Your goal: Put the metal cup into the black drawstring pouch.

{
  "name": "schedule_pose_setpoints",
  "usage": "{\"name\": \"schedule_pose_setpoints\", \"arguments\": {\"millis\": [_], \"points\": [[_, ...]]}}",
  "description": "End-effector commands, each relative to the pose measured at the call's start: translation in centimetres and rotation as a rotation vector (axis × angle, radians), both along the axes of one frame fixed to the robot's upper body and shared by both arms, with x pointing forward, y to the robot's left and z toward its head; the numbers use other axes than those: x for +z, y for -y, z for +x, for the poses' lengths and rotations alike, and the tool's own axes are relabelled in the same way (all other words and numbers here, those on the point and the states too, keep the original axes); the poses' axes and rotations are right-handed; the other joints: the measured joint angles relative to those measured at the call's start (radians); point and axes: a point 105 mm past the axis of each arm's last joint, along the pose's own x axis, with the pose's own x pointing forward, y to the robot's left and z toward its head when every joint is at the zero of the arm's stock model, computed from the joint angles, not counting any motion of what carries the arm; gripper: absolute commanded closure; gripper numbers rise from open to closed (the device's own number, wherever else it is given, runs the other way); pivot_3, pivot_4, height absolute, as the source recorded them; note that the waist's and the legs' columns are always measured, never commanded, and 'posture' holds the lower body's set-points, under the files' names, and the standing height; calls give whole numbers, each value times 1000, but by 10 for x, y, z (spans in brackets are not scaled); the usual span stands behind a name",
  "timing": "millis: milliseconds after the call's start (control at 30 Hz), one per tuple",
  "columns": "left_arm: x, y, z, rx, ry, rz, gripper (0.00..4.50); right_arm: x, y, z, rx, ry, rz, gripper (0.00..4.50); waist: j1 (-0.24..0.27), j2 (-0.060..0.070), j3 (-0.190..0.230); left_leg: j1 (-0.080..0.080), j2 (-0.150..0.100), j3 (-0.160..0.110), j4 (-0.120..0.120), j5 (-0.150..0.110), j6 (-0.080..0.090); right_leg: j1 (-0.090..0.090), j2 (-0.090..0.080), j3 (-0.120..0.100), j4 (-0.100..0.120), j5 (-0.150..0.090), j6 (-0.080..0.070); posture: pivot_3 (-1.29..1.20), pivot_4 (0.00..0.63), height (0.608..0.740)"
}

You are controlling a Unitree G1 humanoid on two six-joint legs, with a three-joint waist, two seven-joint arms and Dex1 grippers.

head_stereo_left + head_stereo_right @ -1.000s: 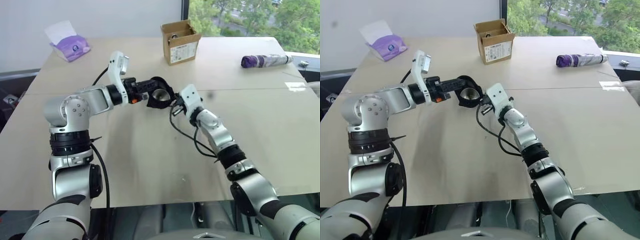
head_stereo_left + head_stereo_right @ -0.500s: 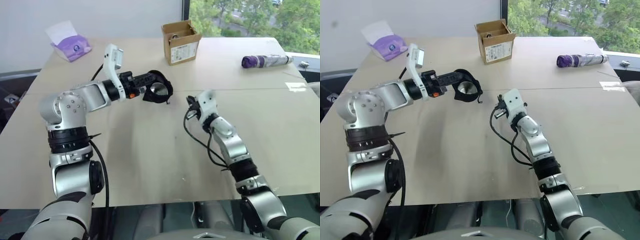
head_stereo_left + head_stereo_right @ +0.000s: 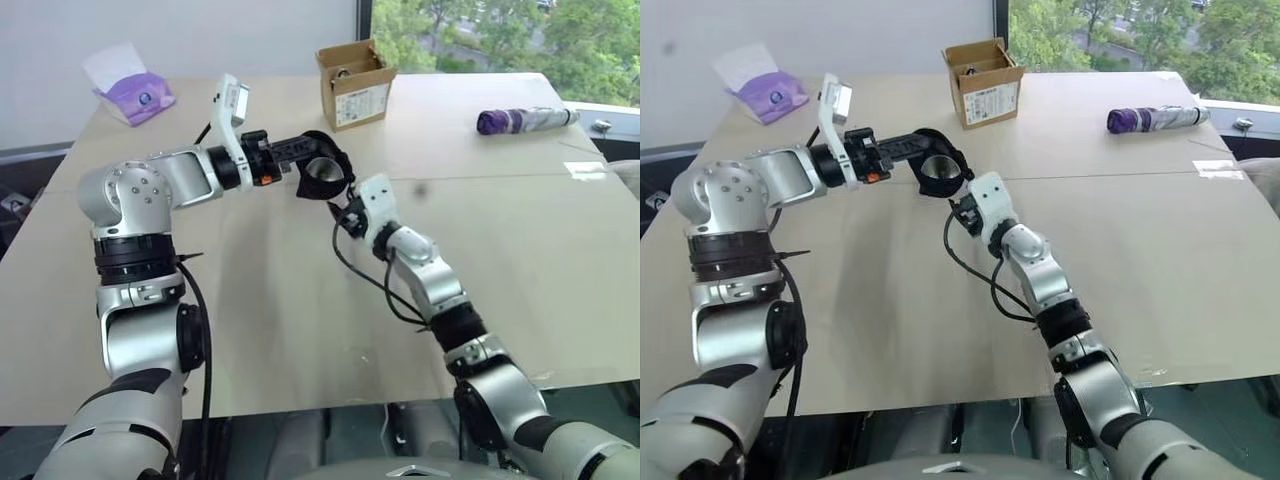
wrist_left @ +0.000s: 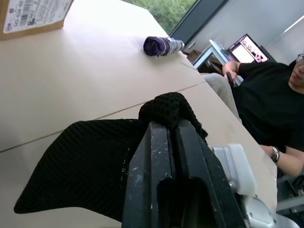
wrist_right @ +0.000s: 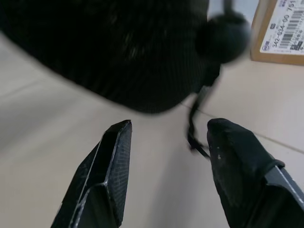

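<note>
My left pincer [image 3: 300,152] is clamped tight on the rim of the black drawstring pouch [image 3: 325,178], holding it up off the counter [image 3: 280,300] with its mouth turned toward me, and the metal cup [image 3: 322,177] sits inside it, its shiny wall showing through the opening. My right pincer [image 5: 166,156] hangs just below the pouch with its fingers [image 5: 111,161] spread apart and nothing between them (the cord [image 5: 194,128] dangles close by, untouched). A cardboard box [image 3: 355,82] stands farther back on the counter.
</note>
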Motion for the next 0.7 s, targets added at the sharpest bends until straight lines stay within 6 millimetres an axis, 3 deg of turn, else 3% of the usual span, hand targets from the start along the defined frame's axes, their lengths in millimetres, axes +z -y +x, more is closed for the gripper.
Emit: {"name": "schedule_pose_setpoints", "arguments": {"millis": [33,100,233,367,467,567,667,700], "points": [[15,3,-8,-29,67,8,4500,18,-1,10,-38,68,35,2161,0,0,0,0,0,0,0,0,0,0,0,0,0,0,0,0,150,740],[15,2,-8,-23,73,14,4500,23,4,14,-54,84,53,2654,0,0,0,0,0,0,0,0,0,0,0,0,0,0,0,0,150,740],[12,-1,-10,-11,74,12,4500,24,20,12,-90,140,3,4452,0,0,0,0,0,0,0,0,0,0,-1,0,-1,0,0,0,150,740],[7,1,-14,-15,76,23,4500,22,49,6,-171,171,-70,4452,1,0,0,0,0,0,0,0,0,0,-1,0,-1,0,0,0,150,740],[-1,3,-18,-29,82,50,4500,30,86,-1,-268,235,-189,4452,4,0,0,-1,0,0,0,0,0,0,-1,0,0,0,0,0,150,740],[-15,12,-26,-80,108,122,4500,53,124,-13,-357,324,-323,4452,6,1,0,-1,-1,0,0,0,0,-1,-1,1,0,0,0,0,150,740],[-21,28,-45,-216,153,152,4500,84,139,-30,-366,418,-415,4452,5,0,0,-1,0,1,0,0,0,-1,0,1,1,0,0,0,150,740],[-22,33,-52,-264,168,166,3923,93,139,-36,-353,448,-443,4500,4,0,0,-1,0,1,0,0,0,-1,0,1,0,0,0,0,150,740]]}}
